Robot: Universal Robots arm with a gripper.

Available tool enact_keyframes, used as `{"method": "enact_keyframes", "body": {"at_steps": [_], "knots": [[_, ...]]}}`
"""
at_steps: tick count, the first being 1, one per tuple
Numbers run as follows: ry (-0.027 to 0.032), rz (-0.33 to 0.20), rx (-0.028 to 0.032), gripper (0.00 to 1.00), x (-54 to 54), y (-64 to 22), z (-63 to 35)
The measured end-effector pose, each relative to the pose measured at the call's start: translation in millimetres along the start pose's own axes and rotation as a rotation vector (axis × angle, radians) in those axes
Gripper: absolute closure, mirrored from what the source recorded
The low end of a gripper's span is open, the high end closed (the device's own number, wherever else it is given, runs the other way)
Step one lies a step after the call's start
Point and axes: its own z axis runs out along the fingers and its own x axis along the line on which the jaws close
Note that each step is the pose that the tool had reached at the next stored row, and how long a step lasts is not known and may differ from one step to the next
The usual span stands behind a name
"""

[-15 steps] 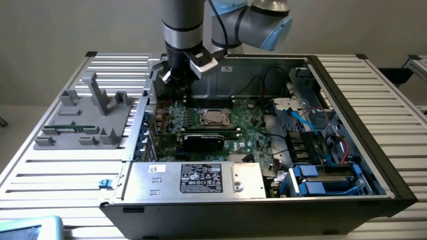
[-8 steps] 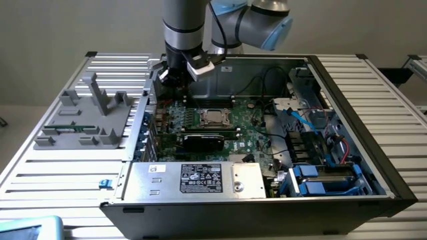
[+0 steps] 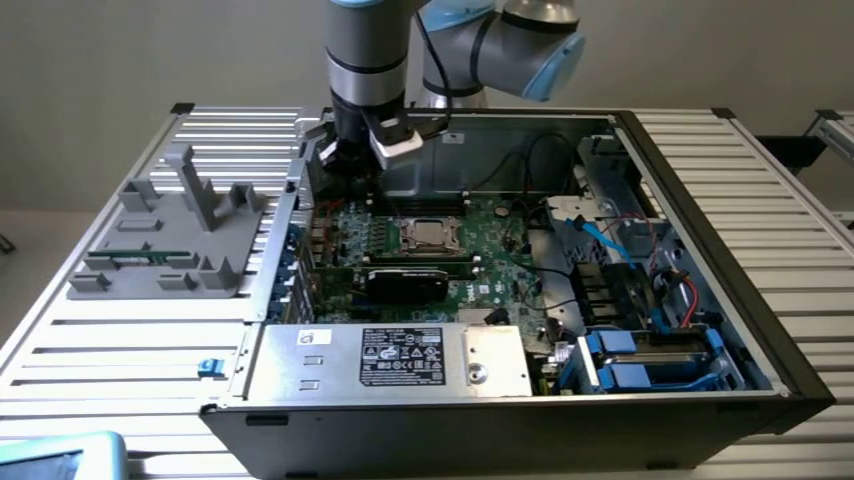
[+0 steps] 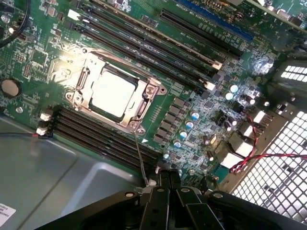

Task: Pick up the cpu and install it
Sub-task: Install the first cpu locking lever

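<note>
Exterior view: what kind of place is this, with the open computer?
Probably a robotics lab workbench: a robot arm hangs over an open computer case on a slatted metal table, beside a grey parts holder.

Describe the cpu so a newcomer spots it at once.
Start at the open computer case and its green motherboard. Near the board's middle a silvery metal socket frame sits between rows of long black memory slots. The cpu is the flat pale square inside that frame; its neighbours are narrow and dark.

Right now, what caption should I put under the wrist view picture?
The cpu sits inside its metal socket frame on the green motherboard.
</note>
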Motion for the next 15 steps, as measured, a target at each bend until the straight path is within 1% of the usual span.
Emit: {"method": "enact_keyframes", "body": {"at_steps": [1,2,5,7,11,13,15], "knots": [[0.0044,0.01,0.0027,0.88,-0.1,0.2,0.8],[0.0092,0.019,0.0067,0.88,-0.2,0.3,1.4],[0.0209,0.045,0.0165,0.88,-0.2,0.7,2.7],[0.0272,0.062,0.0215,0.88,-0.3,0.9,3.5],[0.0414,0.092,0.0353,0.88,-0.4,1.6,6.0],[0.0472,0.103,0.0414,0.88,-0.3,2.0,6.7],[0.0513,0.111,0.0444,0.88,0.5,2.4,7.0]]}}
